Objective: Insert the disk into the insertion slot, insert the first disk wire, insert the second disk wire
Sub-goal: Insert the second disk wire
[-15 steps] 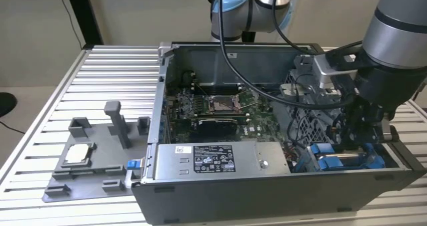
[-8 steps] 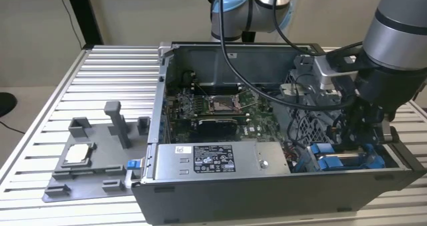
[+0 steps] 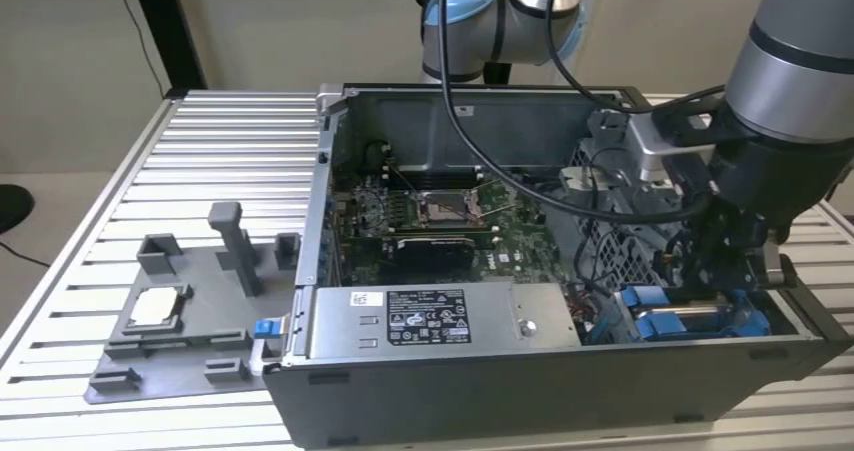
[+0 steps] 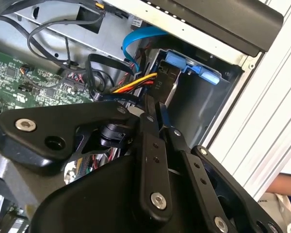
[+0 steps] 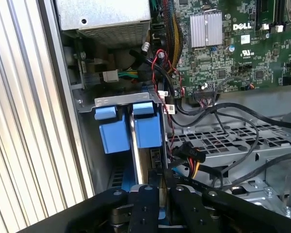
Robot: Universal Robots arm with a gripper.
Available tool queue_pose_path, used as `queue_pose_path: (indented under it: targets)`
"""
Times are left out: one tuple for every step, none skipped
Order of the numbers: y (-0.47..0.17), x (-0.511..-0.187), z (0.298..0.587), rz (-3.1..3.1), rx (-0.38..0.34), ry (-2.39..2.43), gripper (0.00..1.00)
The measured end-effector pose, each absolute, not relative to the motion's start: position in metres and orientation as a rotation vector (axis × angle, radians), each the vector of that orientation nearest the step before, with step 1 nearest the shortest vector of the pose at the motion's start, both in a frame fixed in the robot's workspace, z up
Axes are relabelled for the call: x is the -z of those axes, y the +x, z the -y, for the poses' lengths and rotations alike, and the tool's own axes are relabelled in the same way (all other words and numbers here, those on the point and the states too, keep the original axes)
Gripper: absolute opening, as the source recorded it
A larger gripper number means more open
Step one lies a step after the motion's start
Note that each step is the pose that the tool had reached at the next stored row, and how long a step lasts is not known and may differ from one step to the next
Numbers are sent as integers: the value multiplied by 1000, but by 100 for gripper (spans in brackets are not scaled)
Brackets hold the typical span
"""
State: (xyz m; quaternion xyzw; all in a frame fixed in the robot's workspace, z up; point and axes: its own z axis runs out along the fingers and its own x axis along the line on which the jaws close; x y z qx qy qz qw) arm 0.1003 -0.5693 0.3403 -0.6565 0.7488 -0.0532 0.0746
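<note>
The disk (image 3: 678, 323) sits in its bright blue carrier (image 5: 148, 128) inside the insertion slot (image 4: 199, 107), at the front corner of the open computer case on the exterior view's right. My gripper (image 3: 714, 271) reaches down into that corner just above the disk. In both wrist views its fingers (image 4: 148, 145) meet at the tips, shut. A black lead with yellow, orange and red strands (image 4: 136, 85) runs right by the fingertips toward the disk. A flat blue wire (image 4: 136, 41) curves down to the disk's end. Whether a wire is pinched is hidden.
A grey power supply box with a white sticker (image 3: 427, 316) lies along the case front. The motherboard with its square socket (image 3: 441, 206) fills the case floor. A perforated drive cage (image 5: 223, 141) and loose black cables crowd the gripper. A grey fixture (image 3: 174, 311) stands on the slatted table (image 3: 200, 141).
</note>
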Motion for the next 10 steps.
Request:
queue_pose_path:
  targets:
    - [100,-340,569,-2247,160,-1970,0]
    - [100,-339,569,-2247,160,-1970,0]
    - [100,-339,569,-2247,160,-1970,0]
    - [100,-338,569,-2247,159,-1970,0]
    - [100,-337,569,-2247,160,-1970,0]
    - [100,-337,569,-2247,160,-1970,0]
    - [100,-337,569,-2247,160,-1970,0]
    - [100,-336,569,-2247,160,-1970,0]
    - [100,-335,569,-2247,160,-1970,0]
    - [100,-335,569,-2247,160,-1970,0]
